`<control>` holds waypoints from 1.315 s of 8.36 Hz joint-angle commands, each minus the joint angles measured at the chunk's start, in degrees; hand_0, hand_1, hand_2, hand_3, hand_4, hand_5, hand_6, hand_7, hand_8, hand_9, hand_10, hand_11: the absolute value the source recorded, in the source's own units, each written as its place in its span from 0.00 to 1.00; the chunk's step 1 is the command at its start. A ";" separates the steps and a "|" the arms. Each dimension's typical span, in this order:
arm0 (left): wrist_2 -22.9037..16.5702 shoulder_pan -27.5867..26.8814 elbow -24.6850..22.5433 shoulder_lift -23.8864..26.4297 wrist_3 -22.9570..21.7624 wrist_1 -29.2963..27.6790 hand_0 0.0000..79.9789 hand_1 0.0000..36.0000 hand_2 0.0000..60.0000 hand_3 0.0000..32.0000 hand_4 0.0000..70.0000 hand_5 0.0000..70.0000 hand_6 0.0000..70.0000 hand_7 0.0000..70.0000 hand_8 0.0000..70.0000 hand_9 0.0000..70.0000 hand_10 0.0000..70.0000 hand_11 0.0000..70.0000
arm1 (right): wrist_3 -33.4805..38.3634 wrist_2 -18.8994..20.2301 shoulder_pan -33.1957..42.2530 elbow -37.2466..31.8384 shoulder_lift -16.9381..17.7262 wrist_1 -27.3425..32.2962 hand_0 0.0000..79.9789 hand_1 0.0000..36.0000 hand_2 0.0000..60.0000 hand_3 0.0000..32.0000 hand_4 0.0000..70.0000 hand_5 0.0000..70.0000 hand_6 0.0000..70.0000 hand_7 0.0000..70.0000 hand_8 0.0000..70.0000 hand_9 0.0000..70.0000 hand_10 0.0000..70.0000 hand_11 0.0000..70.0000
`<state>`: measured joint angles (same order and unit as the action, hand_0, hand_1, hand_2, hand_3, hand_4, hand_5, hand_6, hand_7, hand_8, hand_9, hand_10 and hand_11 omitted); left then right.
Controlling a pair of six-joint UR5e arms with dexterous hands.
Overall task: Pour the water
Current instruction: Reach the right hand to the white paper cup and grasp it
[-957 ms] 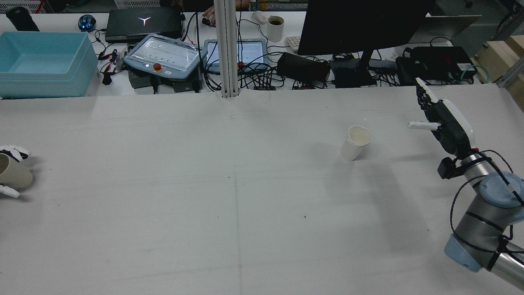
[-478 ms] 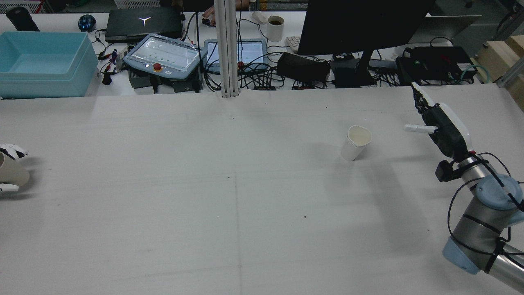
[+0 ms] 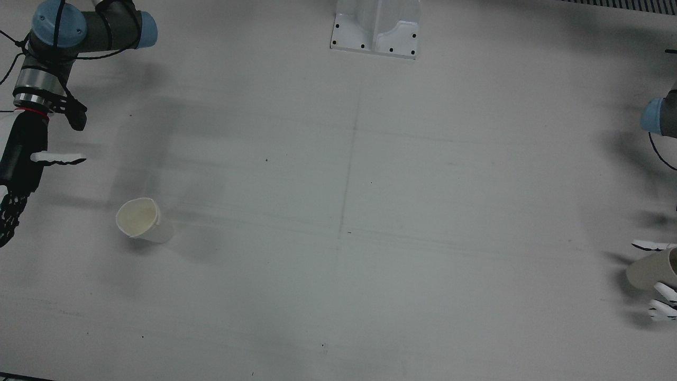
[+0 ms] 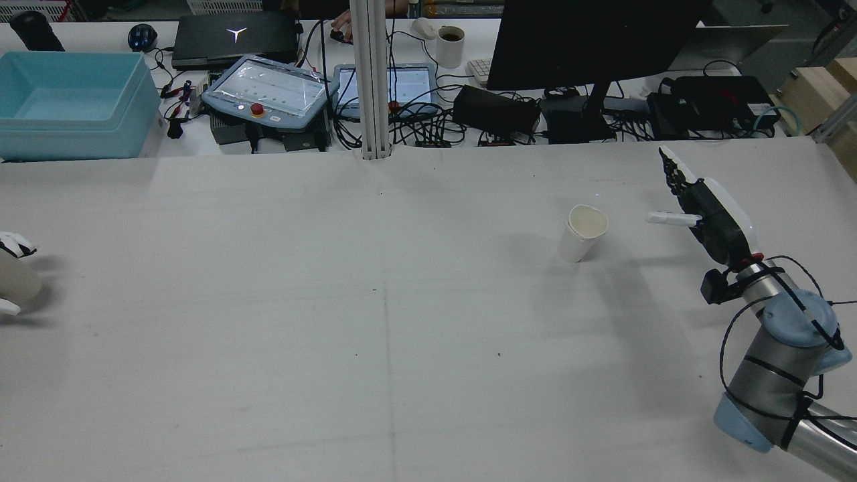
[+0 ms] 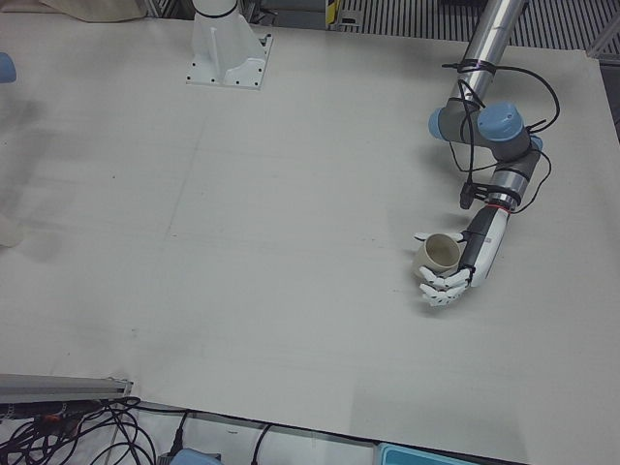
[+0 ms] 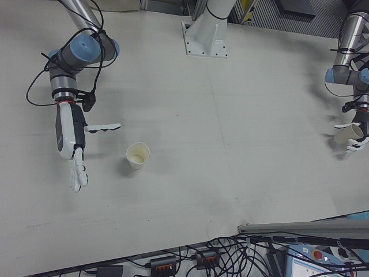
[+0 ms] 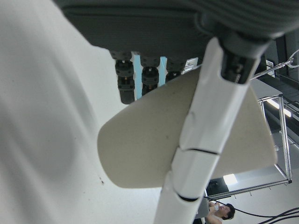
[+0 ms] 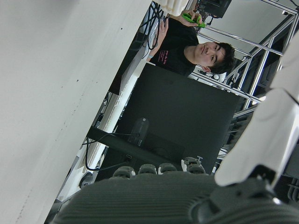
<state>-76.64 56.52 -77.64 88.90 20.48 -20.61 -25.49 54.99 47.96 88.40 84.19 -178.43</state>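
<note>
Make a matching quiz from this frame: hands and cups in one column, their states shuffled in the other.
Things:
1. left hand
2. right hand
3. held cup
4. standing cup

States:
A. upright on the table, untouched
B. open, fingers spread, holding nothing
C. about upright in a grasp
D. closed around a cup

Pairs: 1-D, 2-B, 3-C, 4-A
</note>
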 commanded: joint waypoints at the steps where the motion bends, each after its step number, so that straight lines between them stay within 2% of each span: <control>1: 0.09 0.09 0.30 -0.66 0.09 0.04 1.00 0.96 0.12 0.00 0.86 1.00 0.39 0.57 0.30 0.44 0.19 0.32 | -0.62 -0.67 -4.17 -5.06 -4.28 -0.08 0.53 0.25 0.06 0.00 0.00 0.11 0.01 0.00 0.00 0.00 0.00 0.00; 3: 0.09 0.17 0.21 -0.75 0.00 -0.05 1.00 0.95 0.20 0.00 0.82 1.00 0.38 0.56 0.30 0.44 0.19 0.32 | -1.76 -3.56 -6.90 -6.92 -5.97 0.89 0.55 0.29 0.09 0.00 0.00 0.09 0.01 0.00 0.00 0.00 0.00 0.00; 5: 0.18 0.09 0.21 -0.66 0.09 -0.05 1.00 0.96 0.19 0.00 0.83 1.00 0.38 0.55 0.30 0.44 0.19 0.31 | -5.00 -4.63 -8.40 -6.92 -8.68 1.24 0.57 0.32 0.09 0.00 0.00 0.07 0.00 0.00 0.00 0.00 0.00 0.00; 11: 0.18 0.08 0.48 -0.75 0.35 -0.40 1.00 0.98 0.22 0.00 0.79 1.00 0.37 0.54 0.30 0.44 0.20 0.32 | -5.01 -4.54 -9.46 -6.92 -8.70 1.24 0.58 0.39 0.17 0.00 0.01 0.10 0.03 0.00 0.00 0.00 0.00 0.01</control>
<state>-76.47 56.58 -77.12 88.12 20.76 -20.88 -30.57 50.42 38.81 81.48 75.34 -177.19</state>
